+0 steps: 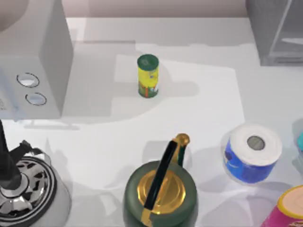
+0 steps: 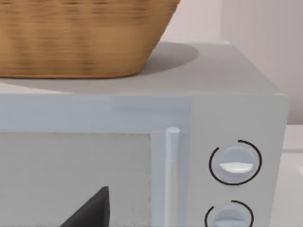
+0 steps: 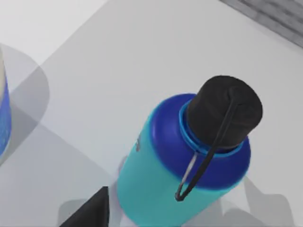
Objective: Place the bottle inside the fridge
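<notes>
The bottle (image 3: pixel 184 161) stands upright on the white table. It has a teal body, a dark blue shoulder and a black cap with a thin carry strap. In the top view only a teal sliver of the bottle (image 1: pixel 299 141) shows at the right edge. My right gripper (image 3: pixel 87 212) hovers above and beside it, a dark piece showing close to the bottle's body and apart from it. The fridge (image 1: pixel 274 33), grey with a clear front panel, stands at the back right corner. My left gripper (image 2: pixel 90 210) faces the microwave's door.
A light grey microwave (image 1: pixel 33 71) with two dials and a wicker basket (image 2: pixel 80 38) on top sits at the left. A yellow-green canister (image 1: pixel 147 75) stands mid-table. Along the front are a silver kettle (image 1: pixel 26 184), a green kettle (image 1: pixel 160 189), a blue-wrapped paper roll (image 1: pixel 252 152) and a pink can (image 1: pixel 289 210).
</notes>
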